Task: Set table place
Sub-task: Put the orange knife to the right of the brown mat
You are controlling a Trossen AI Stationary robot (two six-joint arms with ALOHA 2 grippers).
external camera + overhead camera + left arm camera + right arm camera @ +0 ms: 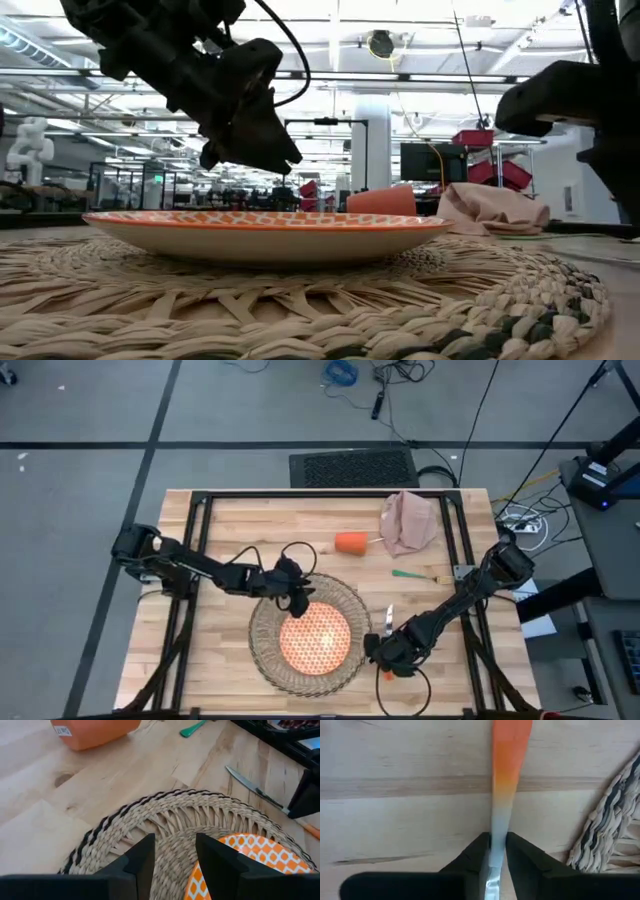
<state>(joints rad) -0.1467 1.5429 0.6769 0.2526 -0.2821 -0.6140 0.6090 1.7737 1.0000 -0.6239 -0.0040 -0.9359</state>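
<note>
Right tool (497, 851) grips the orange-handled knife (507, 765) beside the placemat (615, 820)

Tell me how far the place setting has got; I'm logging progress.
Done: plate centred on placemat. In hand: right tool pinches the orange-handled knife beside the mat; left tool hovers open over the mat. Left: cup lies tipped, napkin crumpled, green-handled cutlery unplaced.

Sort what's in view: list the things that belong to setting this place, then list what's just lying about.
Part of the job:
placemat on the table
plate on the placemat
cup on its side
napkin, crumpled
green utensil
knife, gripped by the right fingers

Just lying about:
cables on the floor
black mat behind the table
</note>
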